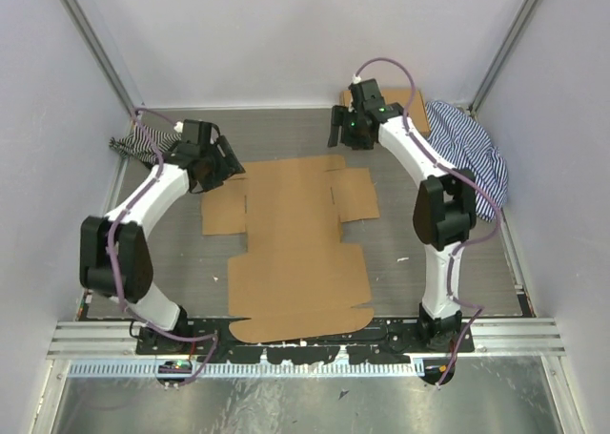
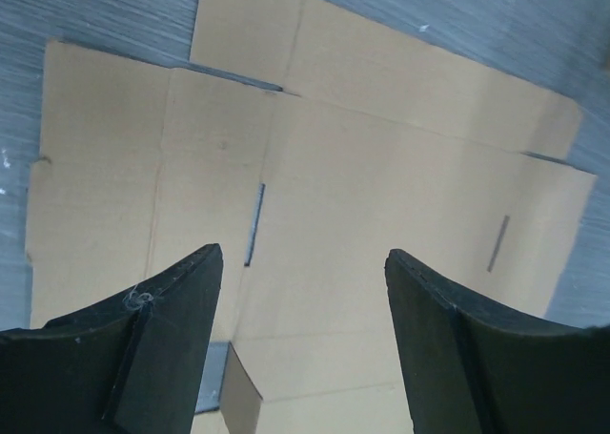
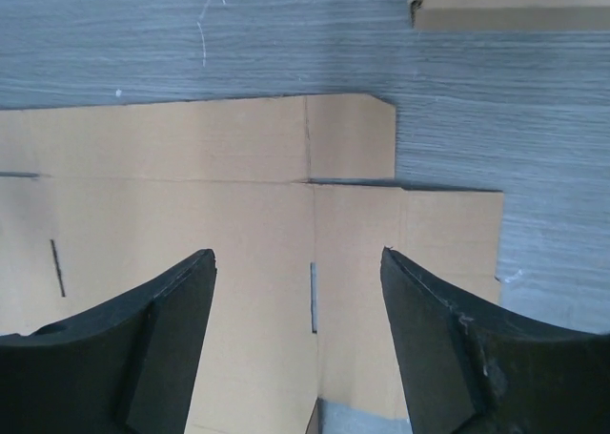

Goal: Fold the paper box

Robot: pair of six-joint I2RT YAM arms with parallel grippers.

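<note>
Cardboard lies flat in the middle of the table (image 1: pixel 396 253) — the paper box (image 1: pixel 295 248) has no flap stood up yet, so the folding has not begun. All of its sides and flaps are left to bend up and tuck in. The left gripper (image 2: pixel 303 258) hangs over its far left part, the right gripper (image 3: pixel 298 255) over its far right part — both wide open, both holding nothing.

**Paper box (image 3: pixel 191 196) lies flat under the right tool (image 3: pixel 295 255)**

The tool's two black fingers (image 3: pixel 152 339) are spread apart, with nothing between them. Below them the brown box is flat on the grey table (image 3: pixel 191 43). It has fold lines and thin slits (image 3: pixel 313 296). Another cardboard box (image 3: pixel 515 0) peeks in at the top right corner, apart from it.
</note>
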